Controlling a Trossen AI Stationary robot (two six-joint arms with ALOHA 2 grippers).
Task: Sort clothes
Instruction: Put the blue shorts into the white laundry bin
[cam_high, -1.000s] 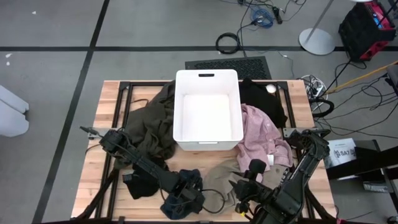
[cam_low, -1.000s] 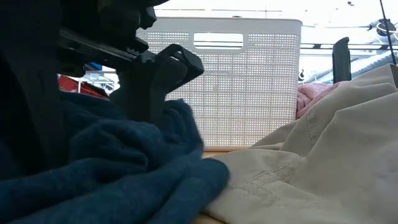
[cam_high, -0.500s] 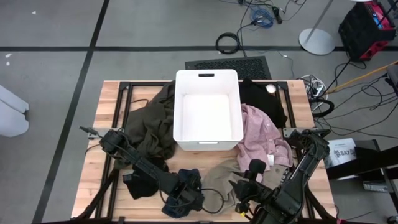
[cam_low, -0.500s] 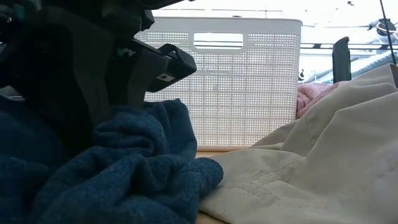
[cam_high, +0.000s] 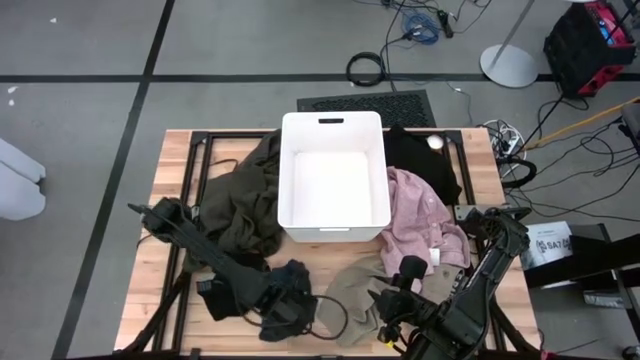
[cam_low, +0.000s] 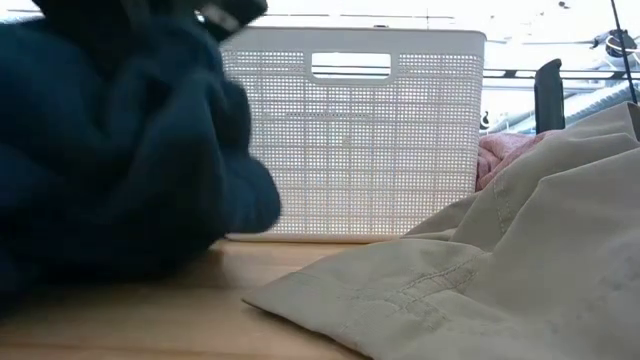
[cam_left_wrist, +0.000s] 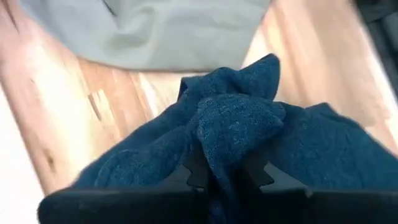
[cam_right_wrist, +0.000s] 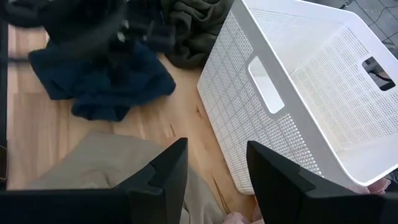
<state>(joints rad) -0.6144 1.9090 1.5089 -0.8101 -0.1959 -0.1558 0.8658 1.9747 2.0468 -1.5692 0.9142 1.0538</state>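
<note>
Lifted navy garment (cam_low: 110, 150) hiding left fingertips (cam_left_wrist: 227, 177)

The left hand (cam_left_wrist: 227, 177) is above the navy blue garment (cam_left_wrist: 249, 143); only its fingertips are hidden, pinched together in its folds. In the low view that garment (cam_low: 110, 150) is a blur cut off by the picture's edge. The white bin (cam_high: 334, 178) covers part of the dark olive garment (cam_high: 243, 200) and of the black garment (cam_high: 425, 160).
</note>
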